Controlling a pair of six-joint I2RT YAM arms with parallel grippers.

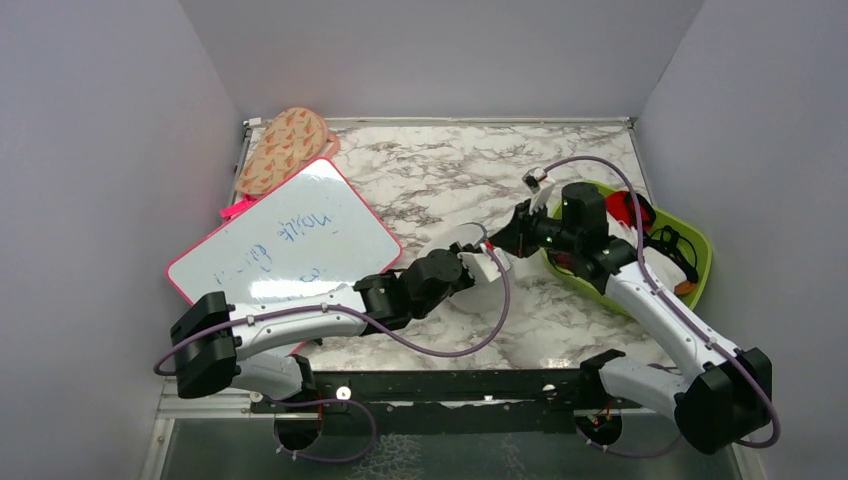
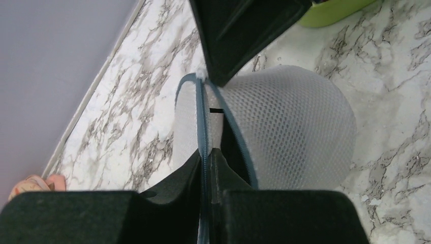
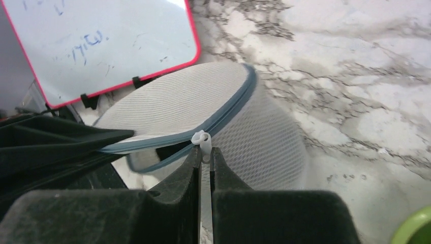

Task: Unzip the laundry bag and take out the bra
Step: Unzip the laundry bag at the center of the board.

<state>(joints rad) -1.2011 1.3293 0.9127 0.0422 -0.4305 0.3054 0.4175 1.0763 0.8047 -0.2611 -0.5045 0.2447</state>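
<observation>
The laundry bag [image 3: 264, 132] is a squat white mesh drum with a blue-grey zipper round its rim, standing mid-table [image 1: 470, 240]. My left gripper [image 2: 208, 157] is shut on the rim's zipper tape [image 2: 204, 122]. My right gripper [image 3: 204, 155] is shut on the white zipper pull [image 3: 202, 140]. The zipper is parted along the near side and a dark gap [image 3: 170, 151] shows under the lid. In the left wrist view the same gap [image 2: 231, 145] is dark inside. I cannot make out the bra itself.
A lime-green tray [image 1: 700, 250] with red and white cloth and cables stands at the right, behind my right arm. A red-framed whiteboard [image 1: 285, 235] lies at the left, a patterned oven mitt [image 1: 285, 145] behind it. Marble tabletop [image 1: 440, 160] lies beyond.
</observation>
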